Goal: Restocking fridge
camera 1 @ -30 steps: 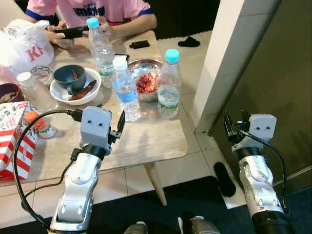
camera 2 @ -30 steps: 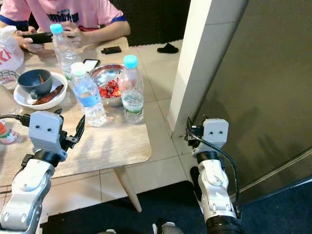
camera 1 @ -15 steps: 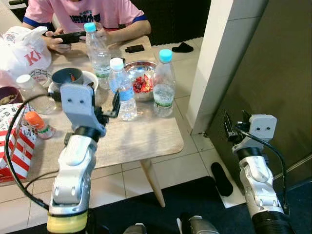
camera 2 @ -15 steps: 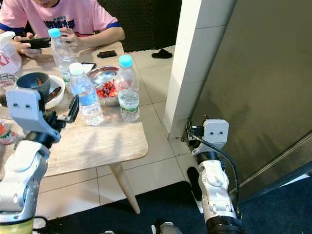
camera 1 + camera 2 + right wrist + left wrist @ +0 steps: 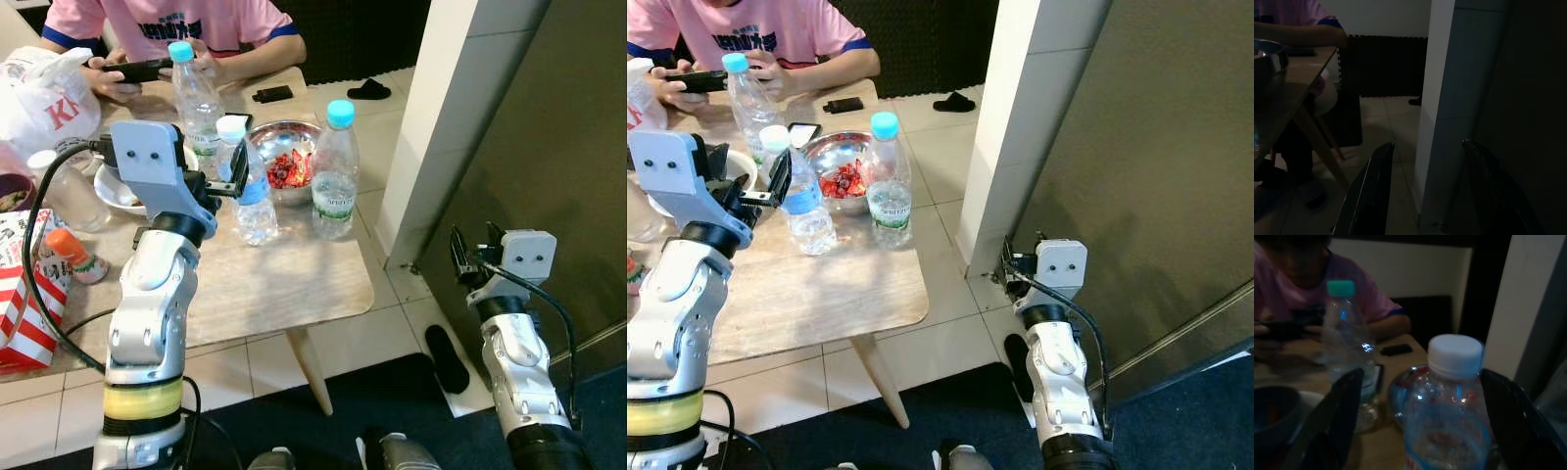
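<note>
A white-capped water bottle (image 5: 247, 191) with a blue label stands on the wooden table (image 5: 284, 284). My left gripper (image 5: 231, 180) is raised at its neck height, open. In the left wrist view the bottle (image 5: 1449, 406) sits between the two spread fingers (image 5: 1339, 411), apart from both. A blue-capped bottle (image 5: 336, 171) stands to its right, and another blue-capped bottle (image 5: 196, 93) stands farther back. My right gripper (image 5: 457, 251) hangs low and open beside the dark grey fridge door (image 5: 549, 147), holding nothing.
A metal bowl of red food (image 5: 286, 162) sits behind the bottles. A person in a pink shirt (image 5: 196, 20) holds a phone at the far side. A plate with a dark bowl (image 5: 110, 188), a white bag (image 5: 49, 88) and a red-striped box (image 5: 24, 294) lie left. A white pillar (image 5: 431, 127) stands right.
My left arm has lifted and swung forward, bringing its open fingers to either side of the white-capped bottle. The right arm has stayed where it was.
</note>
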Controlling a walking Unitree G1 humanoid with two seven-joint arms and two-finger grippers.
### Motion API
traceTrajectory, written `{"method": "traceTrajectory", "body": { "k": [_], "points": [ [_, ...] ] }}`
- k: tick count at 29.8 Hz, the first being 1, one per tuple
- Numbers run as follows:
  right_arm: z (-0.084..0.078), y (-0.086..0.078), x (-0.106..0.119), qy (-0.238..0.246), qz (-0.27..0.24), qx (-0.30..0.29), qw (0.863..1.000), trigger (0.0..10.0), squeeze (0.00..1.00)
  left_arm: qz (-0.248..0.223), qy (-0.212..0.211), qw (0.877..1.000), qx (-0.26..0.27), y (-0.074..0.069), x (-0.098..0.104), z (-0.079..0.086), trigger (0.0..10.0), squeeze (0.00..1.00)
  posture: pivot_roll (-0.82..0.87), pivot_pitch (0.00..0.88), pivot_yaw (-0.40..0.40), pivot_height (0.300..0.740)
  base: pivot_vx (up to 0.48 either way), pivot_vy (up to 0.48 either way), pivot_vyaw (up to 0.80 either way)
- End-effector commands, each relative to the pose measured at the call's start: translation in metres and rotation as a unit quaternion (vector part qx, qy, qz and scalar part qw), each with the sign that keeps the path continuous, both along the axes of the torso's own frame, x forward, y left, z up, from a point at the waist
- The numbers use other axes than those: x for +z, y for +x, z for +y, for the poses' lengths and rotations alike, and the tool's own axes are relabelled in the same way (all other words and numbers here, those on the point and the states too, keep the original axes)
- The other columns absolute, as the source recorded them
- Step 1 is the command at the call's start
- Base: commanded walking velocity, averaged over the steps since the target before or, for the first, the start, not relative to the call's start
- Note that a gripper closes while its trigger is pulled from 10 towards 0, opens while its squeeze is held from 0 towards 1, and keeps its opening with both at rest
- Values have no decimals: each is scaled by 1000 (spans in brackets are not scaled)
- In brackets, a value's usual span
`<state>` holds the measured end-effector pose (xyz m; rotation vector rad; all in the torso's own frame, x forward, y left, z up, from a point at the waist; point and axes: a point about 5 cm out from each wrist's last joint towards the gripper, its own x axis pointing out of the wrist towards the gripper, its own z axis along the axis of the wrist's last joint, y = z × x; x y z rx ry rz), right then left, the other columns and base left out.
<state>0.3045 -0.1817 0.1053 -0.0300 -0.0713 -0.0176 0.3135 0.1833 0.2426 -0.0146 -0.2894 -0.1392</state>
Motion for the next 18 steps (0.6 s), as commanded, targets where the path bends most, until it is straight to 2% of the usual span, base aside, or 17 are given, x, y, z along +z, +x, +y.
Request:
{"method": "traceTrajectory", "body": {
  "k": [1,6,9,15,18],
  "points": [
    [-2,-2,-6,3,9,-5,1000,10000,0,34,5,999,-25,6,-6,0,10000,0,1,146,-16,740,0,0,0],
    [-2,-2,-6,3,8,-6,1000,10000,0,45,5,996,-80,10,-7,-7,10000,0,-5,143,-14,740,0,0,0],
    [-2,-2,-6,2,8,-6,1000,10000,0,55,7,994,-95,11,-10,-11,10000,0,-7,141,-13,740,0,0,0],
    [-1,-2,-6,2,8,-5,1000,10000,0,72,28,995,-69,17,-22,-6,10000,0,-6,138,-20,740,0,0,0],
    [2,-1,-6,2,9,2,1000,10000,0,99,57,992,-50,27,-46,-1,10000,0,-10,134,-23,740,0,0,0]
  ]
}}
